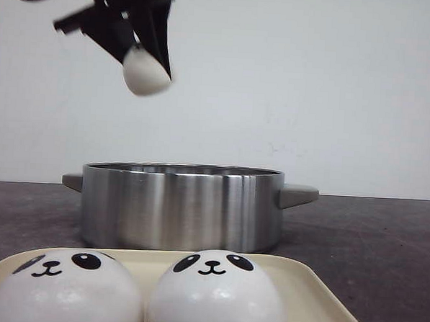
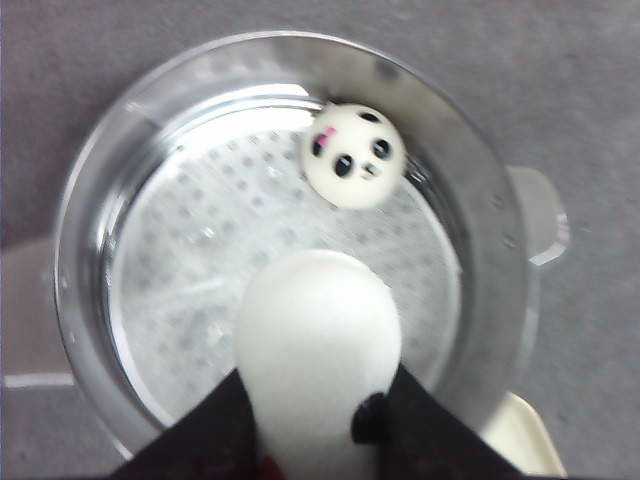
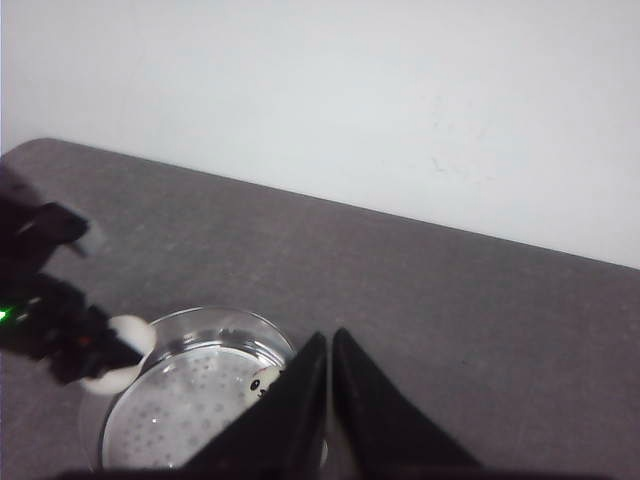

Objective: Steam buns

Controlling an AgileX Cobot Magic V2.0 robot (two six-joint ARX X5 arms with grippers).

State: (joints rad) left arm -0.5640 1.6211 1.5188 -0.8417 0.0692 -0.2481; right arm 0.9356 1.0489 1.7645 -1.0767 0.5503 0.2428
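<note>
The left gripper (image 1: pixel 150 56) is up high with its black fingers (image 2: pixel 425 430) squeezed in on a white bun (image 1: pixel 145 71), so it's clamped on that one, no gap to speak of. The bun's plain backside faces the left wrist camera and I can't see its face.

Count so far: four buns total. One in the left gripper, one already sitting in the pot (image 1: pixel 181 206) below it, and two on the tray (image 1: pixel 316 289) nearest the front camera.

Straight below the left gripper is the steel pot with a stubby handle on each side. Inside there's a perforated steamer plate (image 2: pixel 200 290), and the potted bun (image 2: pixel 354 156) rests on it against the wall, off to the far side of the held bun, not touching it. This one has a little pink mark by one eye patch.

Well below and nearer the camera than the left gripper, the cream tray holds the other two: the left tray bun (image 1: pixel 64 286) and the right tray bun (image 1: pixel 215 291), side by side, just about touching, panda faces up toward the camera.

The right gripper (image 3: pixel 331 345) is off to the right, over the dark tabletop (image 3: pixel 450 300) beside the pot, fingers pressed together tip to tip and holding nothing.
</note>
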